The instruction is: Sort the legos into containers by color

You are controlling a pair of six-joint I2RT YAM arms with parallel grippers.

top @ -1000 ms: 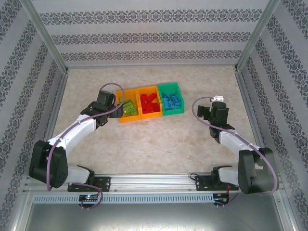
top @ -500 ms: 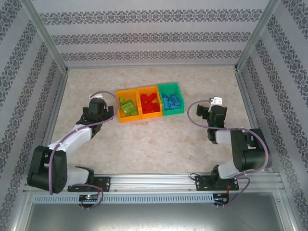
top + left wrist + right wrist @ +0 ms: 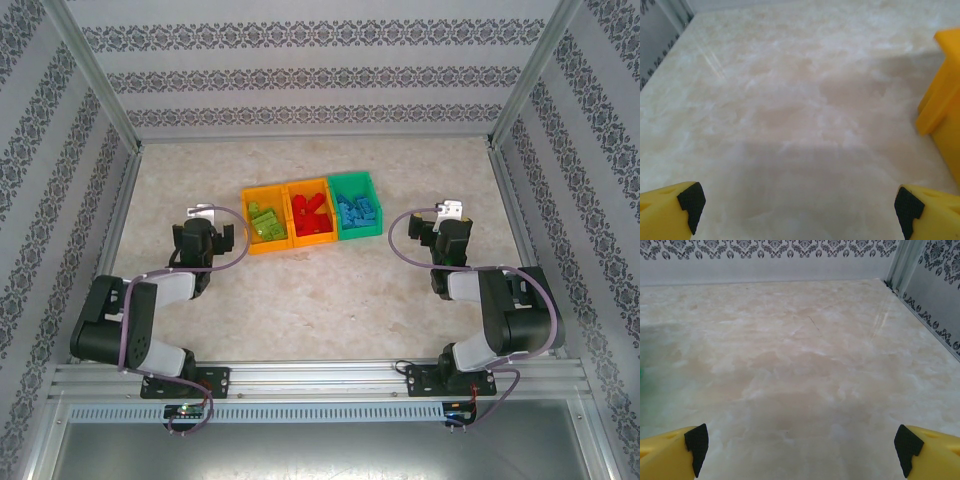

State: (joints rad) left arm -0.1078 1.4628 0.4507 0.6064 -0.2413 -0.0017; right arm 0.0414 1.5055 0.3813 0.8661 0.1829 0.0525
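Inside the bins (image 3: 268, 246), legos (image 3: 311, 216) lie sorted by color: green, red, blue. Left of the bins, the left gripper (image 3: 800, 202) hangs spread wide, empty; right of them, the right gripper (image 3: 802, 440) likewise.

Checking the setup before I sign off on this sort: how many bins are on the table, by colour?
Orange bins: 2, the left orange bin and the middle orange bin
Green bins: 1, the green bin at the right end of the row
Total: 3 bins
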